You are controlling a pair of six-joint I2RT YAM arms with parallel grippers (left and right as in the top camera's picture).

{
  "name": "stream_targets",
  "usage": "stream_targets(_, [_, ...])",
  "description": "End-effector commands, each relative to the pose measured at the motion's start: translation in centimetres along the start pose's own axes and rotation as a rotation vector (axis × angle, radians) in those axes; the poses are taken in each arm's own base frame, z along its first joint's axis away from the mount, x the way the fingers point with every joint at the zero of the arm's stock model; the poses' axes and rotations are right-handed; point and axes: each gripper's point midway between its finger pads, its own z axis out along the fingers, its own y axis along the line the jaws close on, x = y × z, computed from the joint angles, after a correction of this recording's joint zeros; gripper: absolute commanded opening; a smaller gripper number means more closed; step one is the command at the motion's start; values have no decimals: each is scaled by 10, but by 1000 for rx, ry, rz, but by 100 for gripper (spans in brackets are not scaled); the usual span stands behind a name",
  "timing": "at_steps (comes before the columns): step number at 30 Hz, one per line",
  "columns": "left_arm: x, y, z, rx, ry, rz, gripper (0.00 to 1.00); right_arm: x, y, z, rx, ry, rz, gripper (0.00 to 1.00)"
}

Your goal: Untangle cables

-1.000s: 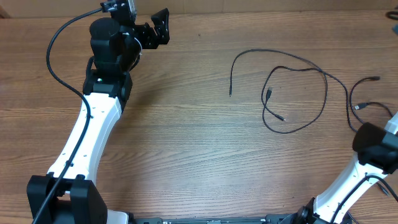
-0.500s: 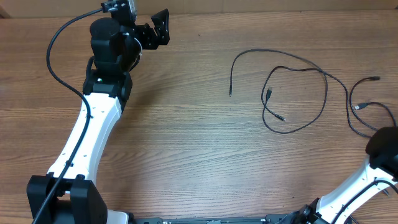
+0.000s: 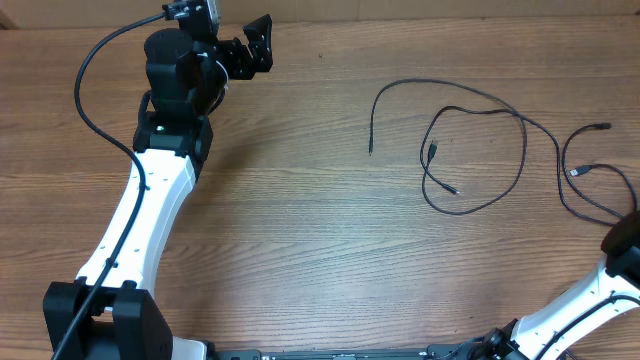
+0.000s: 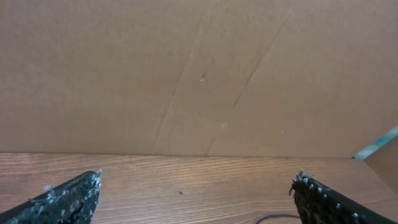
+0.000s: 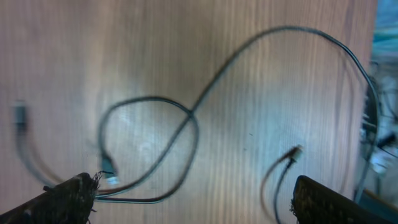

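- The cables (image 3: 524, 150) lie loose on the worktop (image 3: 320, 250) in its right half, spreading from a free end near the middle of the far half out to the right edge.
- One long cord arcs across the group. A closed loop (image 3: 460, 211) sits under that arc, and another cord with small plug ends curls just beside the right edge.
- The group's long axis runs left to right, roughly in line with the far edge.
- The left hand (image 3: 258, 45) is at the far left corner, well apart from the cables. Its fingers are spread wide with nothing between them, and its camera faces a cardboard wall (image 4: 205, 74) beyond the far edge.
- The right hand (image 5: 196, 182) is by far the nearer one, though the overhead view shows only a part of the right arm (image 3: 625, 240) at the right edge.
- In the blurred right wrist view its fingers are also wide apart and empty, looking down on a crossing (image 5: 189, 116) where a cord passes over itself.
- That crossing lies ahead of the right hand, about centred between its fingertips, with a silvery-tipped plug (image 5: 295, 150) off to one side.
- Judgement: no cord is gripped yet. The next move probably falls to the right hand, coming down on a strand near the crossing.
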Motion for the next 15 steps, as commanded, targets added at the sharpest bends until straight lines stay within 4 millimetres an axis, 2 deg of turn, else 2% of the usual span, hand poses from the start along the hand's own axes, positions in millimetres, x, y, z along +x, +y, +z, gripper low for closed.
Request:
stream_targets(1, [-4, -5, 0, 9, -8, 27, 100, 0, -14, 9, 50, 9, 17, 100])
stream_targets(7, [0, 0, 0, -15, 5, 22, 100, 6, -23, 21, 113, 22, 25, 100])
stream_targets(11, [1, 0, 0, -15, 9, 21, 100, 12, -24, 31, 136, 36, 105, 100])
stream_targets(15, [2, 0, 0, -15, 12, 9, 100, 28, -9, 46, 91, 106, 135, 100])
